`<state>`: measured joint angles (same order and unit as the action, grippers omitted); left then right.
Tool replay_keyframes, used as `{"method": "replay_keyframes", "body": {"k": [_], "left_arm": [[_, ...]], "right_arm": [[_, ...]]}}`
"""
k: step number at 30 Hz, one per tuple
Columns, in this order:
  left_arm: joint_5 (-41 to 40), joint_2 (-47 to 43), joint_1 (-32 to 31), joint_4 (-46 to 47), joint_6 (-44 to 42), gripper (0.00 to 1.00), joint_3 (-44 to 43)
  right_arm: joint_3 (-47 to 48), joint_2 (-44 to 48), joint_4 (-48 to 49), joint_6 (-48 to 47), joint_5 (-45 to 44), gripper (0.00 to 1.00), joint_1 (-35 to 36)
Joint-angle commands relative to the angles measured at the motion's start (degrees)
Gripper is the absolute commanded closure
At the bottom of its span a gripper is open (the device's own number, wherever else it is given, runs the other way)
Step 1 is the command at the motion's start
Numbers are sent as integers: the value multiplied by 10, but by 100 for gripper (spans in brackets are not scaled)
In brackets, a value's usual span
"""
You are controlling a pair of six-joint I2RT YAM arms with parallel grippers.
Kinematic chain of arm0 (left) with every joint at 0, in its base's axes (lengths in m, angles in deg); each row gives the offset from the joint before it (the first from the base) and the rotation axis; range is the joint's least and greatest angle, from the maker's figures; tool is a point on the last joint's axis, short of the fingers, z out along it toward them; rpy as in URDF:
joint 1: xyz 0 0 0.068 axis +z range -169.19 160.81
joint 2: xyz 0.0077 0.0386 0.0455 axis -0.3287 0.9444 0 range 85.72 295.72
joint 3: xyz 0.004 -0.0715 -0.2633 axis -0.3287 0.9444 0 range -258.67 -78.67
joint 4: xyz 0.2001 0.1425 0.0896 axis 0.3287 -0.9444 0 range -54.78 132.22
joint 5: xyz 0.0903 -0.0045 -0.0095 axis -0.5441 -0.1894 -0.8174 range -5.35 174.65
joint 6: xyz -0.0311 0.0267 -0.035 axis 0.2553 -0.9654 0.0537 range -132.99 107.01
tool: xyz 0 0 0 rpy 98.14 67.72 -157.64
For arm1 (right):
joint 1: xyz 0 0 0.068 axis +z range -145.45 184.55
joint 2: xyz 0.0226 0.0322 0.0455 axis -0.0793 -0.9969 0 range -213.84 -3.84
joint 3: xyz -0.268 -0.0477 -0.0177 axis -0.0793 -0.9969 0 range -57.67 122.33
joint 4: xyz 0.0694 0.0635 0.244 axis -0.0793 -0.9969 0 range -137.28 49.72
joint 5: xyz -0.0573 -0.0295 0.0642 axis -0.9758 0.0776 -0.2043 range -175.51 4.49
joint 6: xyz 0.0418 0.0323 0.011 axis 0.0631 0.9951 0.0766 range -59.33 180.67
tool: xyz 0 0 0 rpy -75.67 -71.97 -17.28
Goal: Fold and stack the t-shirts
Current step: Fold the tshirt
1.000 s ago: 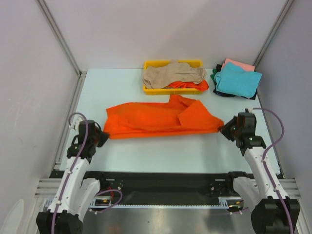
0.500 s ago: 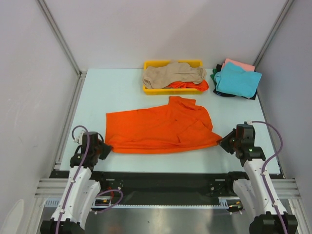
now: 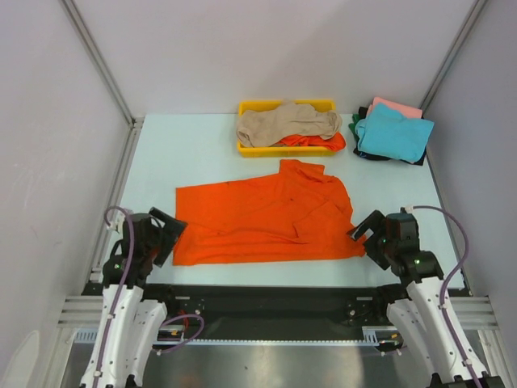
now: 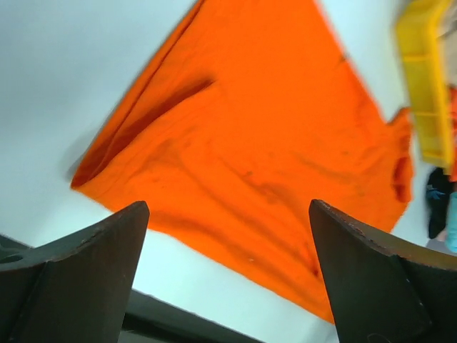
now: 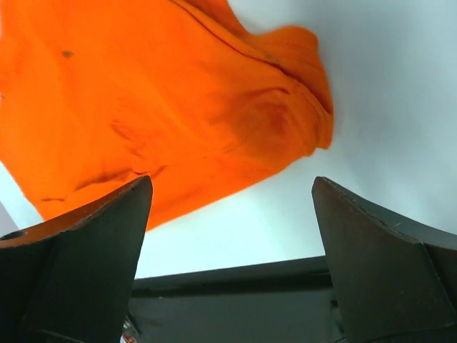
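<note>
From above: orange t-shirt spread flat on the near half of the counter, long axis running left to right. At its near-left corner, left fingers spread wide. At its near-right corner, right fingers just as wide. Nothing gripped by either. Farther back, a beige t-shirt heaped in the yellow tray. At far right, a folded pile topped by the teal t-shirt.

Left wrist: orange cloth straight ahead beyond the parted tips, nearest corner low and close, untouched.

Right wrist: bunched orange corner ahead, bare counter just before the tips.

Judged from this: each arm about equally near its own end, so probably a two-arm pinch along the far edge, then a fold across the short axis.
</note>
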<state>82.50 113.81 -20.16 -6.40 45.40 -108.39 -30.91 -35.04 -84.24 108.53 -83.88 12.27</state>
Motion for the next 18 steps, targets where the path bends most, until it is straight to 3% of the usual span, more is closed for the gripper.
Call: {"method": "replay_keyframes", "body": {"k": [1, 5, 10, 13, 18], "left_arm": [[-42, 6, 5, -10, -60, 0, -85], [-60, 65, 5, 40, -97, 0, -110], [-43, 215, 7, 166, -143, 0, -122], [-42, 296, 7, 193, -151, 0, -148], [-44, 317, 7, 208, -158, 2, -157]], "right_arm": [[65, -10, 9, -9, -37, 0, 1], [107, -110, 127, -21, -14, 0, 21], [196, -349, 236, -125, 6, 2, 32], [276, -489, 289, -179, 50, 10, 29], [424, -649, 301, -230, 55, 27, 24]]}}
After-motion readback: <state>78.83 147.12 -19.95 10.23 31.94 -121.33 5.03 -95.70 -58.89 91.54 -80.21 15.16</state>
